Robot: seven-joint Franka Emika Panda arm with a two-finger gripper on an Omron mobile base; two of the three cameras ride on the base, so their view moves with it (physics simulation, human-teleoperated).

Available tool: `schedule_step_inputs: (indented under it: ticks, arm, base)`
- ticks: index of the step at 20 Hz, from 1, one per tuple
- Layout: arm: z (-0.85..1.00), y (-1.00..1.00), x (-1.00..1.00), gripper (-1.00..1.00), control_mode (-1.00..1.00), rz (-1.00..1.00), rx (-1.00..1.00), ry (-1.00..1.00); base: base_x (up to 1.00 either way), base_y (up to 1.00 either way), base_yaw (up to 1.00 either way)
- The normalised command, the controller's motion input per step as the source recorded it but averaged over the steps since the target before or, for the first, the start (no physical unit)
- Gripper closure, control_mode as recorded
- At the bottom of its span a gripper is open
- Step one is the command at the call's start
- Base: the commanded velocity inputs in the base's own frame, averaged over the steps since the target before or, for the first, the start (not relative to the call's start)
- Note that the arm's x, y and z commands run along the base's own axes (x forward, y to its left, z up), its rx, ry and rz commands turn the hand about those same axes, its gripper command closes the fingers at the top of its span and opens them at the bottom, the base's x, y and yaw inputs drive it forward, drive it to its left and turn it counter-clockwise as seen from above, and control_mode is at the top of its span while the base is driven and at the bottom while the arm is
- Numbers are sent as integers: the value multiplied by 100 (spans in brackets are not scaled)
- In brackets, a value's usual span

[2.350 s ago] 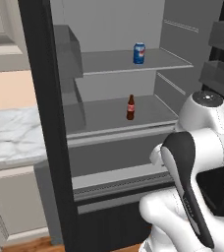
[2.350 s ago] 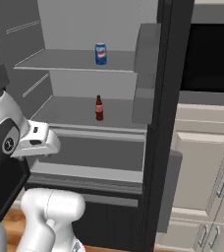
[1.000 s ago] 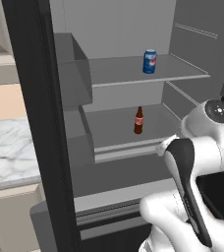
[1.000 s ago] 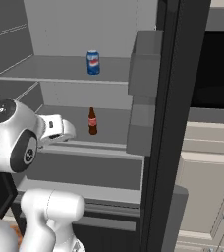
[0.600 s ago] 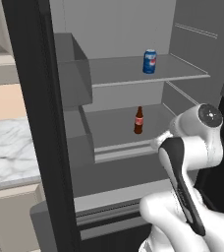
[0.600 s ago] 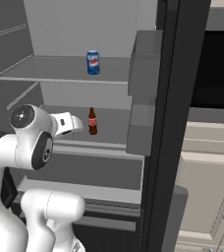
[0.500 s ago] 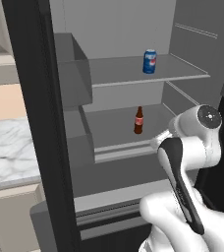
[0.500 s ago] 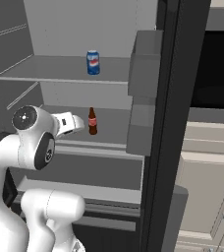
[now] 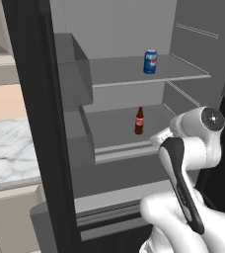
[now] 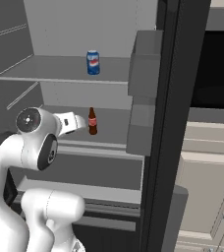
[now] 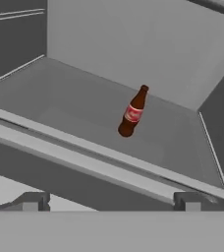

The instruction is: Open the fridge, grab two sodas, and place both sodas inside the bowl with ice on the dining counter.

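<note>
Open fridge (image 9: 40,123) with two drinks

A blue can (image 9: 150,62) is sitting on the top shelf, a brown bottle (image 9: 139,121) is standing below.

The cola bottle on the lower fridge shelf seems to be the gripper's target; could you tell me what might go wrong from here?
1. The cola bottle is tall and narrow and stands free on the lower shelf; a nudge from the open gripper could topple it.
2. The shelf's front lip lies between gripper and bottle; a low approach might catch it.
</note>
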Motion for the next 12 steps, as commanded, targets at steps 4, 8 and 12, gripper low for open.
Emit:
schedule_step_inputs:
  ticks: [4,8,12]
  arm:
    - [0,1,11,-100,-100,-6,11,-14]
    - [0,1,16,-100,-100,-13,-6,-18]
    - [0,0,23,-100,-100,-8,-9,-21]
  base:
    - [0,0,0]
    - [0,0,0]
    - [0,0,0]
